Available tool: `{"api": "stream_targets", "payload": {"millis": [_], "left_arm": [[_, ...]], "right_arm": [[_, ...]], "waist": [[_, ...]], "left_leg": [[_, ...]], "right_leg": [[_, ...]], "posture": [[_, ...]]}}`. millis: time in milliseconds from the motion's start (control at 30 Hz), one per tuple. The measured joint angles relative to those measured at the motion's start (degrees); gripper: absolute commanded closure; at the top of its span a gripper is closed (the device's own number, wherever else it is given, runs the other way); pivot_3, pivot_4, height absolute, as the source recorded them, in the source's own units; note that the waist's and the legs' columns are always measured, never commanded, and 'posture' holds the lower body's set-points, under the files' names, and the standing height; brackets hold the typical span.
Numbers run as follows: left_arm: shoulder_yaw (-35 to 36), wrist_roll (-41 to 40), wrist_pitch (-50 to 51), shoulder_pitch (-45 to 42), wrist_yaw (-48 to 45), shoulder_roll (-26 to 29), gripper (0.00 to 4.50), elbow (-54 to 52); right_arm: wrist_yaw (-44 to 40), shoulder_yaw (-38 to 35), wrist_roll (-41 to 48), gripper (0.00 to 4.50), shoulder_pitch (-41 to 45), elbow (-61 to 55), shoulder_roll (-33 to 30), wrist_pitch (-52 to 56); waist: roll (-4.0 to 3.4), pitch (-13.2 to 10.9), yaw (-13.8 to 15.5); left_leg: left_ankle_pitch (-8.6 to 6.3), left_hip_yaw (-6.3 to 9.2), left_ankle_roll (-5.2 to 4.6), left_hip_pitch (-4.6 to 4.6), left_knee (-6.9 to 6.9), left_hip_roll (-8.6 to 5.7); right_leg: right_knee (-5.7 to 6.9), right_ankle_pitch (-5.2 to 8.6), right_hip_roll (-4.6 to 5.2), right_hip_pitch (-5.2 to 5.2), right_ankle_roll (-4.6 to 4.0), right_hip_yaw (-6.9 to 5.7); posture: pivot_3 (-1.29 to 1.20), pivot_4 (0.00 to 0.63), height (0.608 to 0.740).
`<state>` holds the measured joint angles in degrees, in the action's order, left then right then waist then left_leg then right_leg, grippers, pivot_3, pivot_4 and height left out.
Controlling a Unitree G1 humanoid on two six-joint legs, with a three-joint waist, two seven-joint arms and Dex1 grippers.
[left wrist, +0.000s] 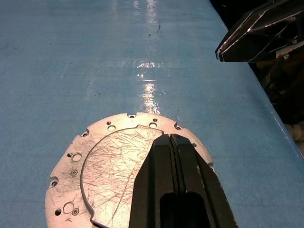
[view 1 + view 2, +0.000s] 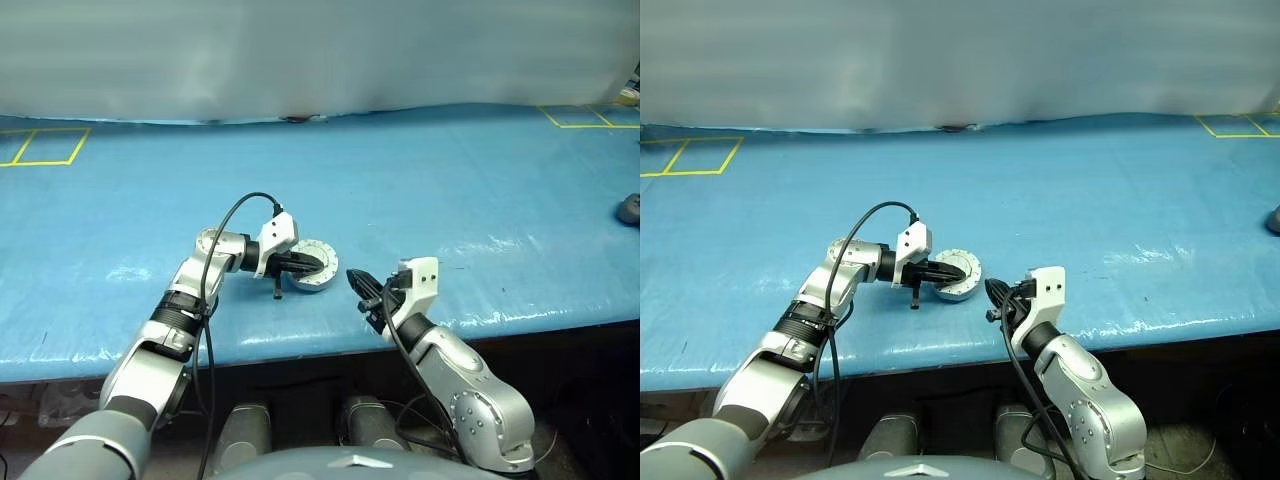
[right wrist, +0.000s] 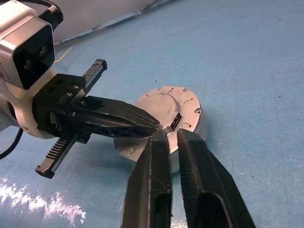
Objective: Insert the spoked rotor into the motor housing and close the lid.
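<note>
Blue plastic sheeting covers the long surface [image 2: 420,190] I'm working over, with yellow tape squares at its far corners. Near its front edge, about midway between my two arms, sits the motor housing [image 2: 312,266], a short round silver metal cup. Its lid [image 3: 164,107], a flat scratched silver-grey disc with small holes around the rim, lies shut over the top, so I cannot see the spoked rotor; I judge it is already inside, but the pictures don't prove it.

My left end effector [image 2: 303,263] reaches in from my left, with its two black fingers pressed together and their tips over the lid's top face, apparently holding it down, though I can't confirm contact. Nothing is clamped between them.

My right end effector [image 3: 169,134] sits toward my right and nearer the front edge, pointing at the housing's side. Its black fingers stand slightly apart with a narrow gap, empty, and their tips sit just short of the lid's rim, close to the left fingertips.

The relation that matters: the housing lies ahead and to the left of my right end effector, just beside it, and directly under my left one. The disc is round, so it has no long axis to align with. My left arm is the nearer. I judge the task is nearly finished, with only seating of the lid left to check.
</note>
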<state>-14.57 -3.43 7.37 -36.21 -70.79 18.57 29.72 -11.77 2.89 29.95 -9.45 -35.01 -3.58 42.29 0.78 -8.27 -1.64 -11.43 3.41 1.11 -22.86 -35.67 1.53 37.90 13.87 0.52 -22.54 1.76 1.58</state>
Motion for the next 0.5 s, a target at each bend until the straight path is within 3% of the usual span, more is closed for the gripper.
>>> {"api": "stream_targets", "payload": {"millis": [333,500], "left_arm": [[0.5,0.0,0.0,-0.4,2.1,0.6,4.5,0.2],[1.0,0.0,0.1,-0.6,2.6,1.0,4.5,0.6]], "right_arm": [[3.5,-2.7,7.8,0.01,1.7,1.5,4.9,2.9],[6.0,-4.7,11.4,0.01,2.0,4.3,6.2,5.1]], "waist": [[-0.02,0.0,-0.2],[-0.03,0.0,-0.3]], "left_leg": [[0.0,0.0,0.0,-0.08,0.06,0.02],[0.0,0.0,0.0,-0.08,0.13,0.03]], "right_leg": [[-0.04,0.0,-0.01,-0.08,0.0,0.0],[-0.07,0.01,-0.01,-0.11,-0.02,0.0]], "posture": [[0.0,0.15,0.74],[0.0,0.15,0.74]]}}
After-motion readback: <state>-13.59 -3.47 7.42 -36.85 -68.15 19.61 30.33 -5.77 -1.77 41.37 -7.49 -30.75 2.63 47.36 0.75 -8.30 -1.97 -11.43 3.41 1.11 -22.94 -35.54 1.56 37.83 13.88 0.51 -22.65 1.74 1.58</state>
